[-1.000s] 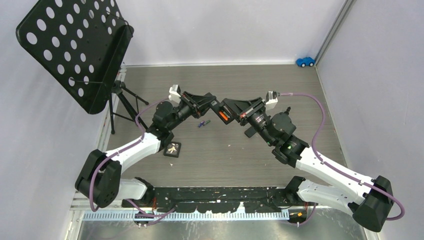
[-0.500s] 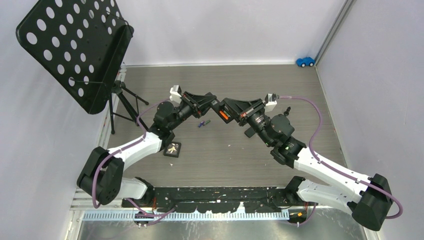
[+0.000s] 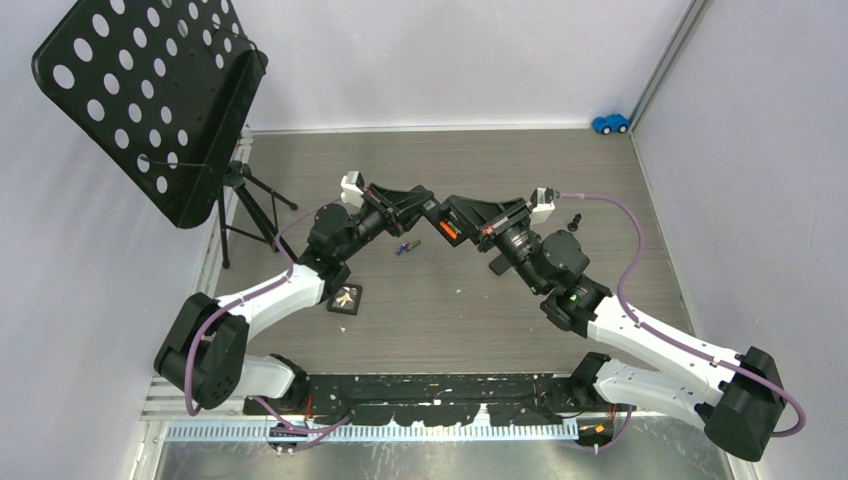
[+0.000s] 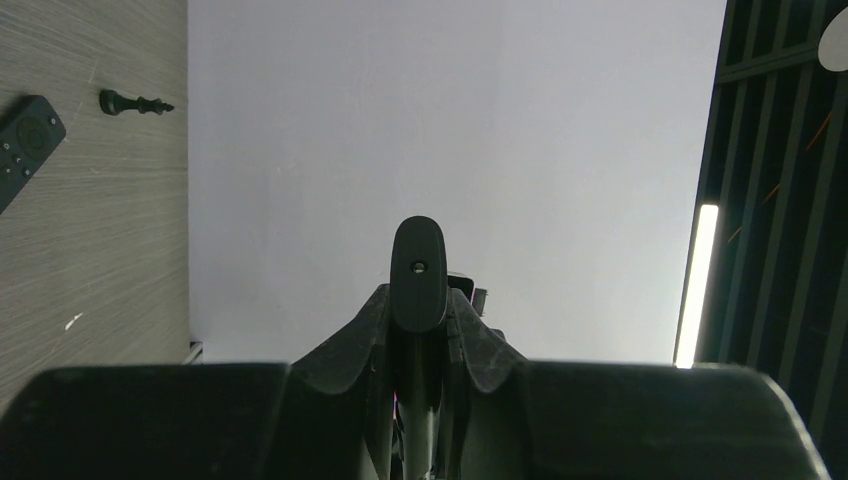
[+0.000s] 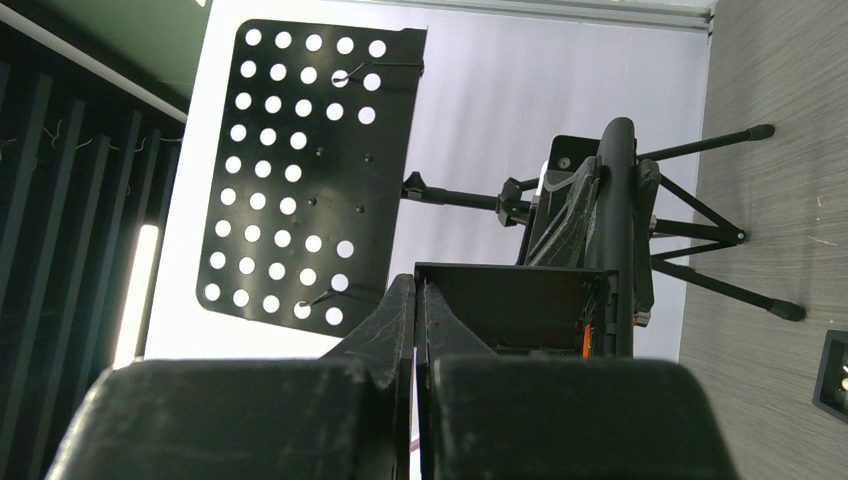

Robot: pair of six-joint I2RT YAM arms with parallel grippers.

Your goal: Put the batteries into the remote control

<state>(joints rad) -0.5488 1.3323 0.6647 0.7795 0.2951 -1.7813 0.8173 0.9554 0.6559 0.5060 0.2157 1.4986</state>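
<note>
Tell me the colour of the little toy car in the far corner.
Blue. The toy car shows best in the top external view.

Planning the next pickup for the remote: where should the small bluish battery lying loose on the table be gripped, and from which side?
Probably across its middle, coming straight down. The battery lies flat on the table, so only its round sides are free to pinch. Leaving both ends clear should also help when seating it.

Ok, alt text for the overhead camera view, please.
Two robot arms meet above a grey table: the left gripper holds a black remote, the shut right gripper beside it. Loose batteries lie nearby; a perforated music stand stands far left.
</note>
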